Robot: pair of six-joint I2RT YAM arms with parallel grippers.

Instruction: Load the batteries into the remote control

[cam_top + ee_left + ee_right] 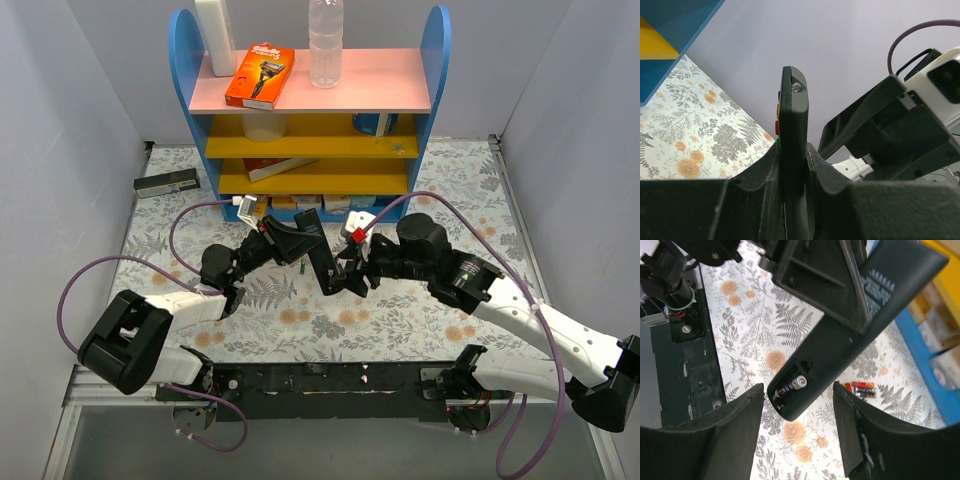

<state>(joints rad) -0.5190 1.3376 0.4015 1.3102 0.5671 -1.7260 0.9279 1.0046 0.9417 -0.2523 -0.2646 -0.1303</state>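
right claw (797, 390): nearest the lens in its own wrist view; fingers spread, one on each side of the remote's lower end, pinching nothing.
left claw (792, 165): pressed together on the remote control (792, 125), clamping its broad faces around mid-length. Judged to be acting as a vice so the other arm can work.
remote control position: held off the bench (740, 340), above its middle and in front of the shelf (183, 60). It is tilted, with the button side turned away from the right arm.
battery bay (790, 395): cover off, open side facing the right wrist camera. That looks like the reason for the tilt, since it gives straight access.
seated battery (792, 385): one cell lies in the bay, metal tip showing; cannot tell whether the slot beside it is filled.
loose batteries (862, 389): small cluster, red and dark, flat on the bench beyond the remote, toward the shelf side and well apart from both claws.
stage guess: partway through, one cell in and more waiting.
next move guess: right arm probably closes its fingers at the battery bay.
risk: remote may twist in the pinch if pushed hard.
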